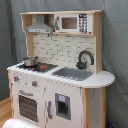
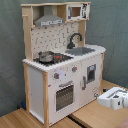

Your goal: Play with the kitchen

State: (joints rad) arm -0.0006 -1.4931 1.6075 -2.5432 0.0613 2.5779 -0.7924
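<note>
We see the kitchen [image 1: 57, 70] standing upright on a wooden floor [image 2: 95, 117] against a grey backdrop [image 2: 12, 60], and nothing on it looks disturbed. The small pot [image 1: 30, 60] sits on the hob at the countertop's left end in the first exterior view, and the grey sink [image 1: 74, 73] lies toward the other end with the black faucet [image 1: 84, 59] curving over its back edge. Above, the hood [image 1: 39, 25] and the microwave [image 1: 72, 23] fill the top shelf. Below the counter we make out two red knobs [image 1: 34, 83] over the windowed oven door [image 1: 28, 106], which is closed.

Our hand [image 2: 116, 98] shows at the first exterior view's bottom-left corner and as a white block low at the second exterior view's right edge, well apart from the toy and touching nothing. Its fingers stand wide open.

We judge that play has not yet begun: this is the approach. The next move calls for choosing one part, perhaps the oven handle, a knob or the pot, and bringing the hand up and across to the front face squarely enough to reach it without nudging the whole toy.
</note>
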